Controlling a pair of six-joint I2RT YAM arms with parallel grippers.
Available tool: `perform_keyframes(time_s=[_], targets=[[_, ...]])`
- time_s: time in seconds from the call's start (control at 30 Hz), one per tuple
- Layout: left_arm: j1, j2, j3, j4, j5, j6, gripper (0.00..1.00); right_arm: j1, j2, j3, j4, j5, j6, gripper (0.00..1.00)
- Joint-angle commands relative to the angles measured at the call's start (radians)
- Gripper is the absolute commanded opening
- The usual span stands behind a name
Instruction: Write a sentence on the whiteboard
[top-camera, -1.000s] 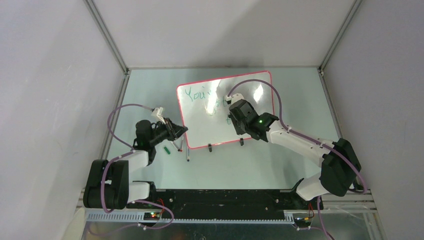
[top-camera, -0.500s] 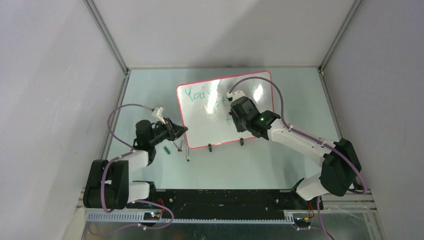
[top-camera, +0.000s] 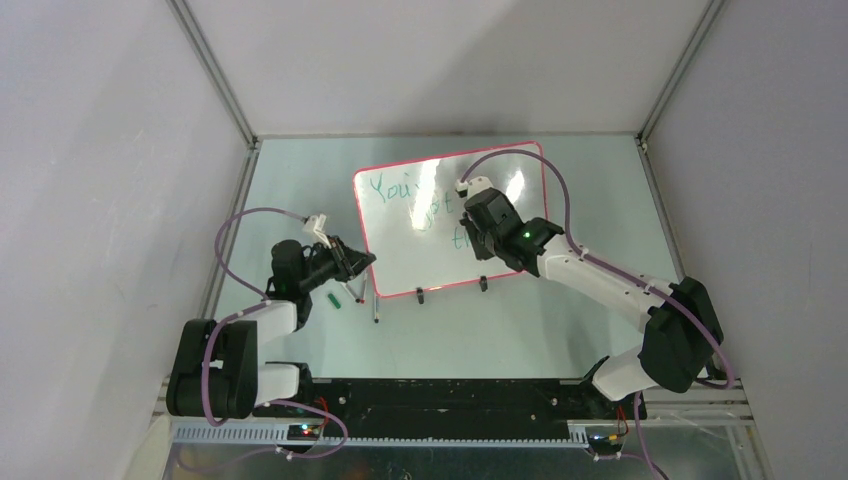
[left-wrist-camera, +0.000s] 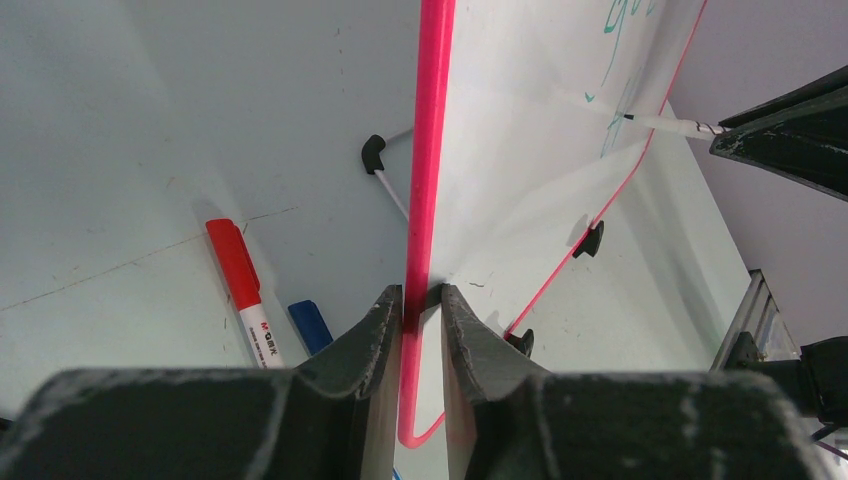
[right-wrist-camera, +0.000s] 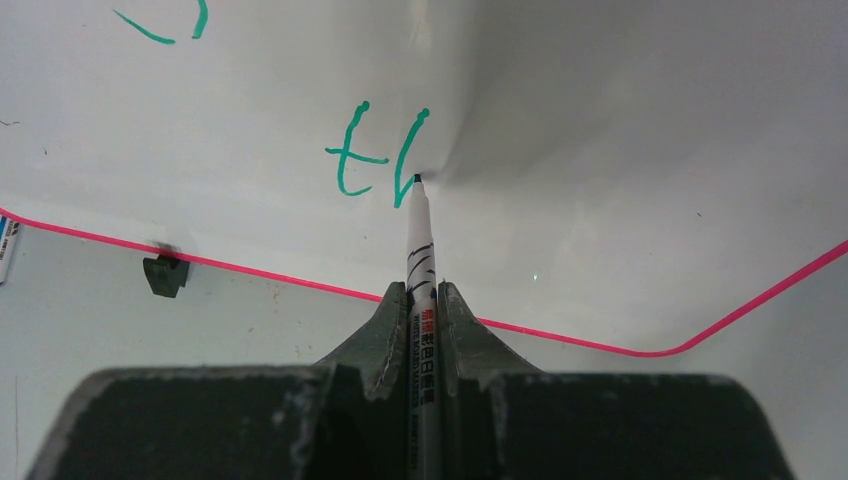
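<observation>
Green words (right-wrist-camera: 375, 160) are being written low on the board (top-camera: 400, 255) by a pen (right-wrist-camera: 420, 240) pinched tight in the right gripper (right-wrist-camera: 422, 290). The board's left edge is squeezed by the left gripper (left-wrist-camera: 423, 295), likely so it cannot slide.

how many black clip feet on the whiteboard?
2. Both on the whiteboard's near long edge: left foot toward the left corner, right foot near mid-edge, beside the right arm. The arm covers that edge's right end, so another may be hidden.
</observation>
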Motion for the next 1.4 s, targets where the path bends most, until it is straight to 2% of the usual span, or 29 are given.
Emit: perform_keyframes(time_s=[0.0, 0.93, 1.37], targets=[[0.001, -0.017, 0.011, -0.003, -0.043, 0.015, 0.23, -0.018, 0.007, 0.044, 0.031, 0.032, -0.010, 0.00], [0.002, -0.016, 0.013, -0.004, -0.041, 0.013, 0.23, 0.016, -0.009, -0.036, -0.027, 0.036, 0.036, 0.00], [0.001, -0.016, 0.013, -0.003, -0.040, 0.014, 0.23, -0.016, -0.101, -0.023, 0.040, 0.007, 0.001, 0.00]])
